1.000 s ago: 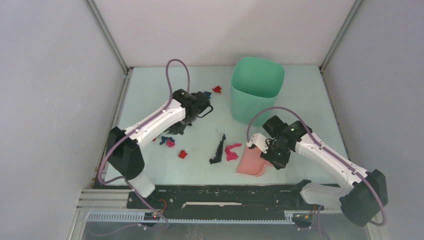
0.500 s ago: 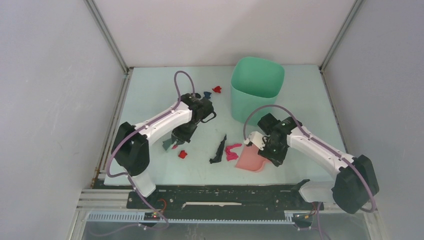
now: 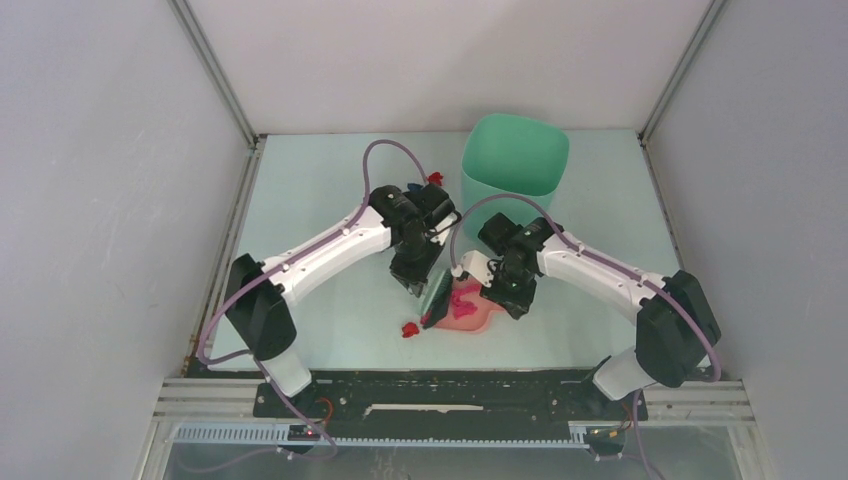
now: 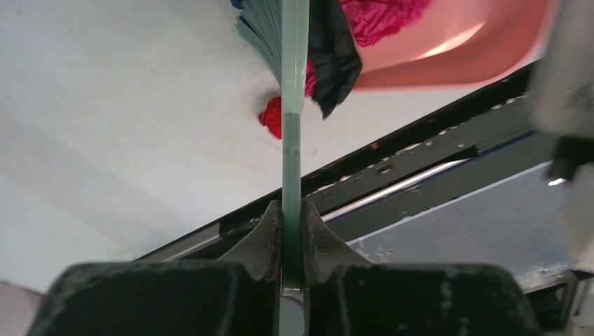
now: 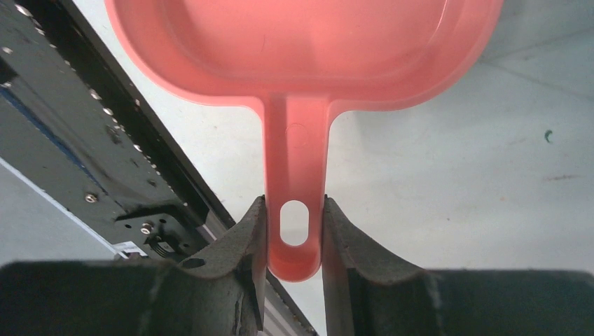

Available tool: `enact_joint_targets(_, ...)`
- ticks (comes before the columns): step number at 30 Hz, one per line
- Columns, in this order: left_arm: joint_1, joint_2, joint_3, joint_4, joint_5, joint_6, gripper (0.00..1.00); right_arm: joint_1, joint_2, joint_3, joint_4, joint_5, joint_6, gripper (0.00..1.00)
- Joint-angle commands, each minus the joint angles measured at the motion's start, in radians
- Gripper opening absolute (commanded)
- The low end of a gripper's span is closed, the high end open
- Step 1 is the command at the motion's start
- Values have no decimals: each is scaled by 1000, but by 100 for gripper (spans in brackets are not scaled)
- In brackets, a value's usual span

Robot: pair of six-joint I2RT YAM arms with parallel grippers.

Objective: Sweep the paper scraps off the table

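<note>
Item: sweeping pass, mid-task. Change over the last second: the left arm (image 3: pixel 330 245) has swung from the centre left of the worktop (image 3: pixel 310 180) rightward and slightly down to the centre. It has dragged the green brush (image 3: pixel 437 293) up against the mouth of the pink dustpan (image 3: pixel 470 312), which the right arm (image 3: pixel 590 275) has slid leftward to meet it. The paper scraps (image 4: pixel 382 14) that lay loose at centre left are gone from there. On that showing, most of the litter is now gathered at the pan and this pass looks near its end. Left jaws: nearly shut, clamped on the brush's thin handle (image 4: pixel 292 140). Right jaws: part open, pinching the dustpan's handle (image 5: pixel 294 140) from both sides. Containers follow. Dustpan: a magenta scrap inside and a black scrap (image 4: pixel 333 49) at its lip against the bristles; the rear of the pan shows bare in the right wrist view. The mint-green bin (image 3: pixel 515 170), upper centre right: upright, nothing seen inside from above. Still loose: one red scrap (image 4: pixel 273 115) just left of the pan's lip at lower centre, and another red scrap (image 3: pixel 434 178) at upper centre, just beside the bin.
</note>
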Motion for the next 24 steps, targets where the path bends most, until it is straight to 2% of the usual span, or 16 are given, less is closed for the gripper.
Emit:
enact_joint_targets(1,-7,-54,30,123,115,-70,0,9,6,34,1,-84,21,0)
enact_joint_targets(7,-6,-125,35,132,122,-95,0,8,-68,-11,45,-109,20,0)
enact_joint_targets(14,-5,-207,100,54,-9,-131,0,8,-156,-95,99,-121,17,0)
enact_joint_targets(18,-6,-244,132,-41,-69,-145,0,10,-179,-105,54,-112,17,0)
enact_joint_targets(22,-6,-246,109,-148,-196,-155,0,11,-201,-105,-6,-97,8,0)
enact_joint_targets(24,-7,-255,50,-143,-152,-157,0,12,-205,-106,-35,-85,5,0)
